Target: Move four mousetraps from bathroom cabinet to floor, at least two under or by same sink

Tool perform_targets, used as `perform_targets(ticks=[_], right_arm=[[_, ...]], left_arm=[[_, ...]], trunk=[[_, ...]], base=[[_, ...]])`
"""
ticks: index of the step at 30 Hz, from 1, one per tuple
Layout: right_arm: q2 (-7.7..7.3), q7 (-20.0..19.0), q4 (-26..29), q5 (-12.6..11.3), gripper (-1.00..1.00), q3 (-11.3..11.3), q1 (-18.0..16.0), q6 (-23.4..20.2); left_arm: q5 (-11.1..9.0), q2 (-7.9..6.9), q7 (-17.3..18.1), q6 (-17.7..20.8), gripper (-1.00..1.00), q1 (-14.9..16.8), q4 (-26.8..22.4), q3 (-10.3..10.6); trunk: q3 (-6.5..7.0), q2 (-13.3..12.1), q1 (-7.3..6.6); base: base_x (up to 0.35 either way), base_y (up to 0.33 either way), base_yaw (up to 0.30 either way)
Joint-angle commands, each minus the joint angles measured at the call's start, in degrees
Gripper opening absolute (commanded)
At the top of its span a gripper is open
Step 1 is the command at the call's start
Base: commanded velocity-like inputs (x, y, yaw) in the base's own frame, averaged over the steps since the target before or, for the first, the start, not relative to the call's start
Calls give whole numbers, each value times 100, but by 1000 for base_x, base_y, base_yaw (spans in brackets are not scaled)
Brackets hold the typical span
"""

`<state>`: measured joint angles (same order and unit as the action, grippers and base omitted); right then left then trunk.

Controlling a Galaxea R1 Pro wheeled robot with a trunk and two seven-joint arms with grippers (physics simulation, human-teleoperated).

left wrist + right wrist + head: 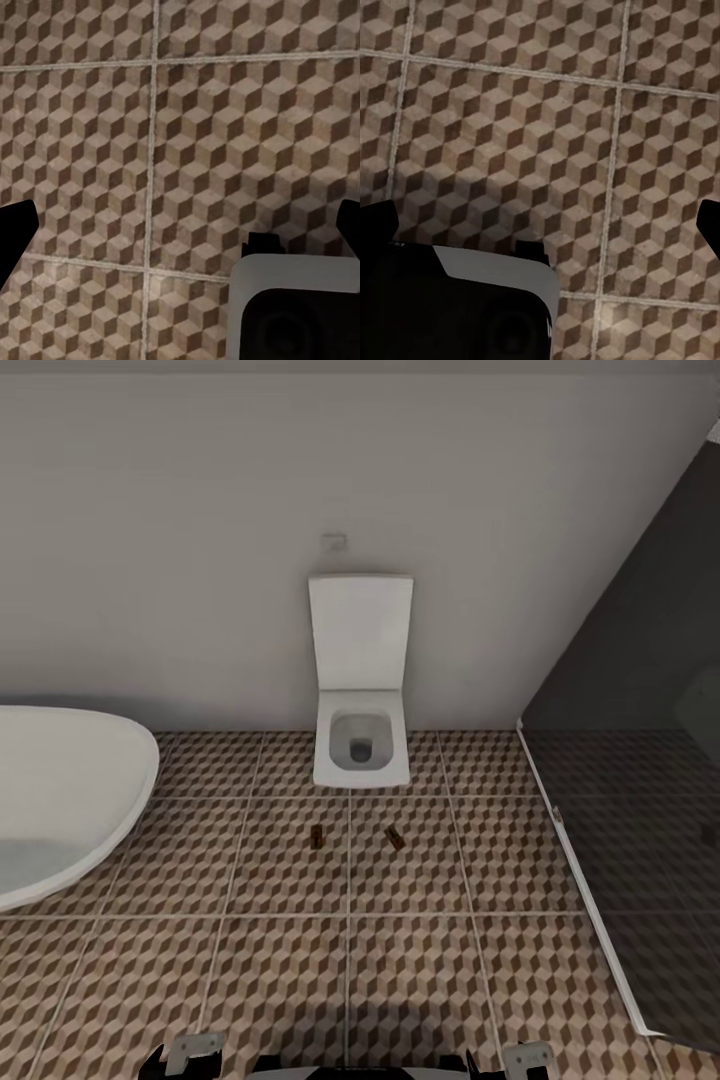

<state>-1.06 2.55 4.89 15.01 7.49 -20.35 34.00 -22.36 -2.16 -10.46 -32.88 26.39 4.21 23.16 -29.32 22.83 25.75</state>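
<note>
Two mousetraps lie on the bathroom floor (420,970) in front of the toilet: one mousetrap (317,837) slightly left of it, the other mousetrap (395,839) slightly right, about a tile's width apart. Both are small brown boards, far ahead of me. In the left wrist view my left gripper (182,232) is open over bare cube-patterned tiles, its dark fingertips (15,232) at the frame's sides. My right gripper (544,225) is likewise open over bare tiles with nothing between its fingers. The cabinet and the bathroom sink are out of view.
A white toilet (361,735) with its lid up stands against the far wall. The oval white bathtub (60,800) juts in at the left. A dark glass shower screen (640,760) runs along the right. Part of my own base (300,307) shows below the left gripper.
</note>
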Motion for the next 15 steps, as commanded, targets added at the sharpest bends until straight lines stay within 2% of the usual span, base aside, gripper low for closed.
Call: perform_targets(ticks=[1,15], right_arm=[[1,27,-9,59,100,33,-4,19],[9,27,-14,63,100,33,-4,19]], left_arm=[[-22,4,-17,-26,100,6,18,48],[-22,5,-17,-26,100,6,18,48]], trunk=[[3,8,3],[133,8,3]], base=[[0,0,0],[0,0,0]])
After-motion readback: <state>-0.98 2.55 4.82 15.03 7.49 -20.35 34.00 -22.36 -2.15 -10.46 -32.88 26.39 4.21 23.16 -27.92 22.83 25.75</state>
